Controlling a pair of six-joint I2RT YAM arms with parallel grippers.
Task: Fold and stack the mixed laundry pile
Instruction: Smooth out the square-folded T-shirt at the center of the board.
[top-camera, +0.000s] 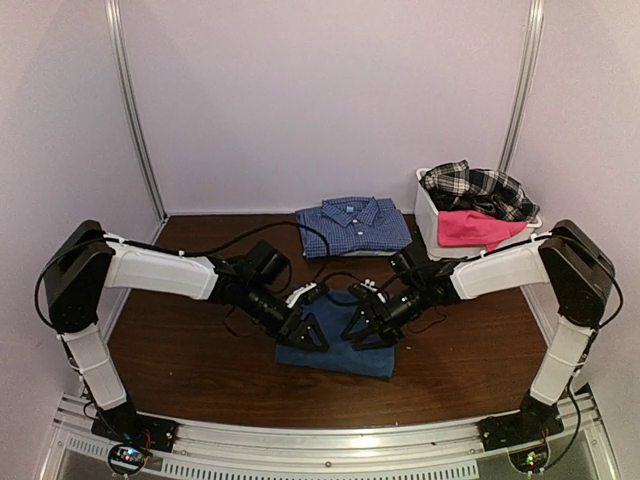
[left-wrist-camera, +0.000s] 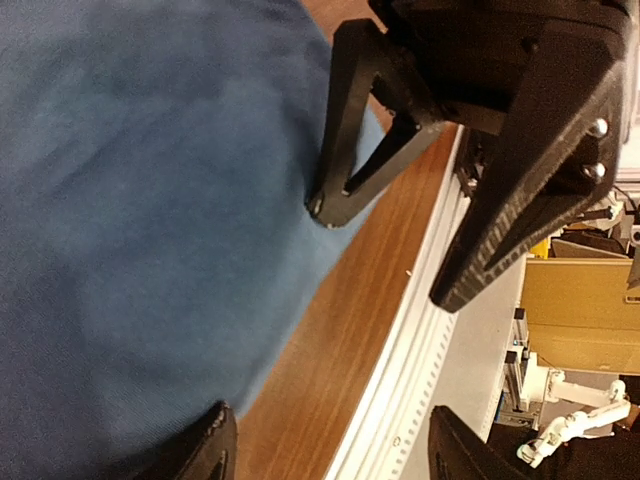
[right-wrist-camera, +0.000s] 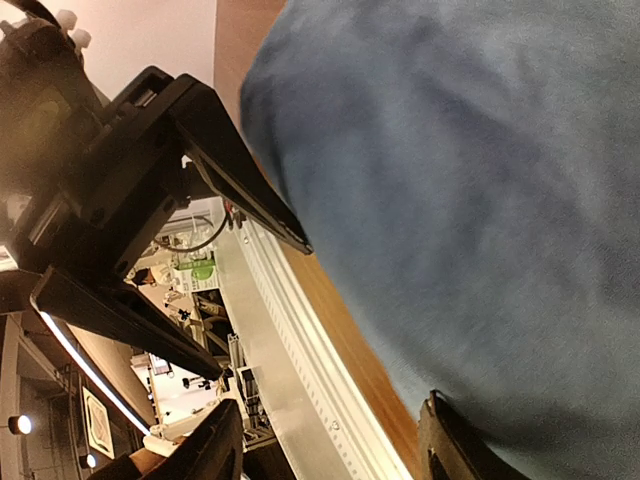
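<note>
Fingers spread and empty on both sides: from above we see the left gripper (top-camera: 303, 337) and the right gripper (top-camera: 372, 324) facing each other low over the dark blue T-shirt (top-camera: 340, 362). It lies as a flat rectangle near the front of the wooden table (top-camera: 180, 340). We judge that fold laid and both grippers free for the next piece. Behind it rests a folded blue checked shirt (top-camera: 352, 226). The white bin (top-camera: 428, 228) on the right holds the plaid shirt (top-camera: 478, 186) and a pink piece (top-camera: 470, 230).

At the left wrist, our own fingers (left-wrist-camera: 205, 450) stand apart over the soft, matte edge of the T-shirt (left-wrist-camera: 130, 250), with the right gripper (left-wrist-camera: 388, 252) open just opposite.

At the right wrist, the T-shirt (right-wrist-camera: 470, 200) fills the view, a smooth knit. The fingers (right-wrist-camera: 455, 445) stand apart, and the left gripper (right-wrist-camera: 257, 308) gapes above the metal rail (right-wrist-camera: 290, 370).
</note>
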